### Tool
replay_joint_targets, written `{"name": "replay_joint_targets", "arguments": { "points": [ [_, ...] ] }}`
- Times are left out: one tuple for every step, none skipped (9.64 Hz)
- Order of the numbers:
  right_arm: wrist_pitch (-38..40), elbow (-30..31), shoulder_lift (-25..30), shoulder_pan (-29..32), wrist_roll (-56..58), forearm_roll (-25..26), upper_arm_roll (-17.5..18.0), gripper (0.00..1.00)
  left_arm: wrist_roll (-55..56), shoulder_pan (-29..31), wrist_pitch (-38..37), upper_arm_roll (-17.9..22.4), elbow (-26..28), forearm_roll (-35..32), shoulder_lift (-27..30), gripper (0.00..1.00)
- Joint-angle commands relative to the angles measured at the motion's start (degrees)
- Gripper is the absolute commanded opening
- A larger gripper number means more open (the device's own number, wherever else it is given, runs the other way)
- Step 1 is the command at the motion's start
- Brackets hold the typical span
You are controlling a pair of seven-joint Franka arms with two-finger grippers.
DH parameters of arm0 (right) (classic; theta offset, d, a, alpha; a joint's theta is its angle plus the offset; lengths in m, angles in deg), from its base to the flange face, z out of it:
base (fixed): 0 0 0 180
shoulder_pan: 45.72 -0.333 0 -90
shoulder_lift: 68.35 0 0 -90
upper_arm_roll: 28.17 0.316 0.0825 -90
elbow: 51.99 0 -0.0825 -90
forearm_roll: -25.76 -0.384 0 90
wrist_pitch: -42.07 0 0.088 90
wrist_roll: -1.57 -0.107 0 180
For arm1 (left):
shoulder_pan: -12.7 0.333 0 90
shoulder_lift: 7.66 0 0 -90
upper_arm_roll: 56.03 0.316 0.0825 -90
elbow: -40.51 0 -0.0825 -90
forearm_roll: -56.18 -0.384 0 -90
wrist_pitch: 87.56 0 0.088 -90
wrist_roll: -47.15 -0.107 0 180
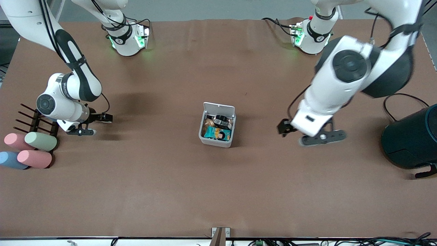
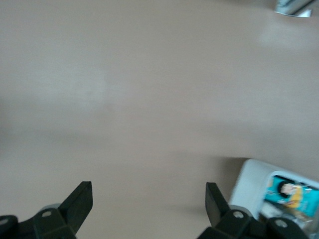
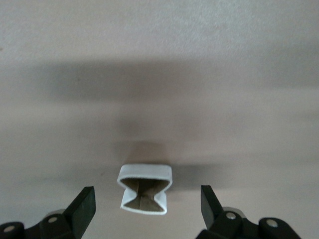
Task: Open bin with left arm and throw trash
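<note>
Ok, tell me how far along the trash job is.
Done: nothing yet; the bin is still shut. In hand: nothing; the open right claw hangs over the white loop, and the open left claw is over the table beside the white box. Left: open the bin, grasp the loop and drop it in.

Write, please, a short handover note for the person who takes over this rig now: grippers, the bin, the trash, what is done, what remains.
Left gripper: open, empty, over bare table toward the left arm's end, beside the white box.
Right gripper: open, empty, low over the white bow-shaped loop near the pastel cylinders.
Bin: dark green, at the left arm's end of the table, still shut. In the white box mid-table lie a teal packet and dark scraps.
Done: nothing yet.
Left: open the bin; the loop lies on the table, not gripped; it probably goes in the bin next.
</note>
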Motion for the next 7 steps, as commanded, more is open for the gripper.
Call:
{"name": "replay_joint_targets", "arguments": {
  "points": [
    [-1.6,2.9,2.4,0.4,-0.5,0.6,0.3,0.88,-10.1,6.2,-5.1,0.2,1.7,6.7,7.9,1.00],
    [-4.1,3.1,2.3,0.4,-0.5,0.6,0.3,0.88,-14.6,5.5,-6.7,4.4,2.9,9.7,12.8,1.00],
    [-6.4,3.2,1.5,0.4,-0.6,0.6,0.3,0.88,-18.3,0.6,-8.5,12.7,5.0,12.9,16.6,1.00],
    [-7.3,3.2,0.8,0.3,-0.6,0.6,0.3,0.88,-22.8,-3.9,-9.9,20.3,6.8,13.8,19.8,1.00],
    [-7.4,3.3,0.5,0.4,-0.5,0.6,0.3,0.85,-26.8,-6.9,-10.8,25.5,7.0,13.9,20.5,1.00],
    [-7.4,3.2,-0.1,0.4,-0.6,0.6,0.3,0.81,-31.1,-11.0,-12.3,32.6,6.6,13.9,20.6,1.00],
    [-7.5,3.2,-0.6,0.4,-0.6,0.6,0.3,0.78,-32.0,-13.2,-13.7,37.2,6.3,14.2,20.6,1.00]
  ]
}}
